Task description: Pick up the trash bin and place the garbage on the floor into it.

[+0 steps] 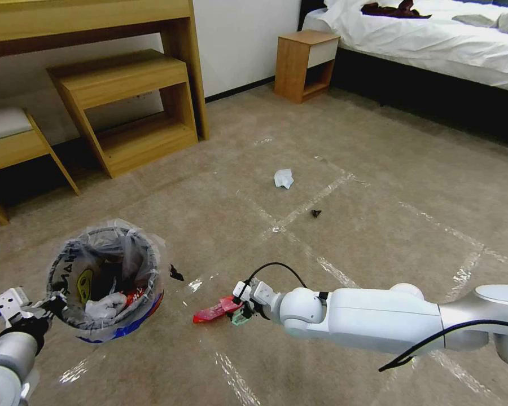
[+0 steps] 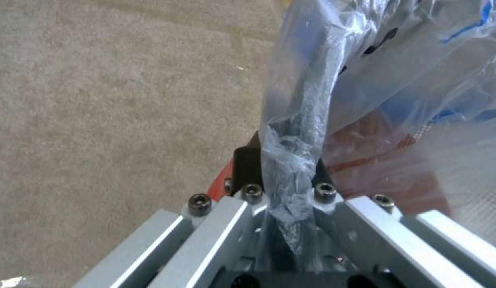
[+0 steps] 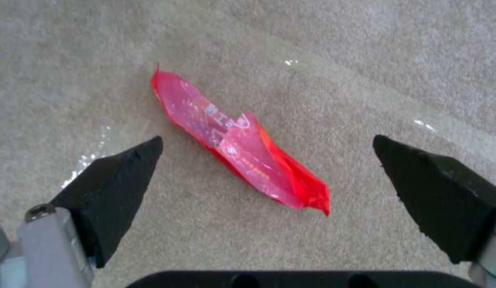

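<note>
The trash bin (image 1: pixel 108 280), red and blue with a crinkly clear liner, hangs just above the carpet at the lower left. My left gripper (image 1: pixel 49 309) is shut on its near rim; the left wrist view shows the rim and plastic (image 2: pixel 296 160) pinched between the fingers. White tissue and a red wrapper lie inside the bin. A flat red wrapper (image 1: pixel 215 310) (image 3: pixel 240 146) lies on the carpet. My right gripper (image 1: pixel 240 307) (image 3: pixel 267 160) is open, straddling it, its black fingertips (image 3: pixel 120 176) wide apart. A white tissue wad (image 1: pixel 284 178) lies farther off.
Two small dark scraps (image 1: pixel 176 274) (image 1: pixel 315 213) lie on the carpet. A wooden desk and bench (image 1: pixel 130 113) stand at the back left, a nightstand (image 1: pixel 305 65) and a bed (image 1: pixel 434 45) at the back right. Clear tape strips cross the floor.
</note>
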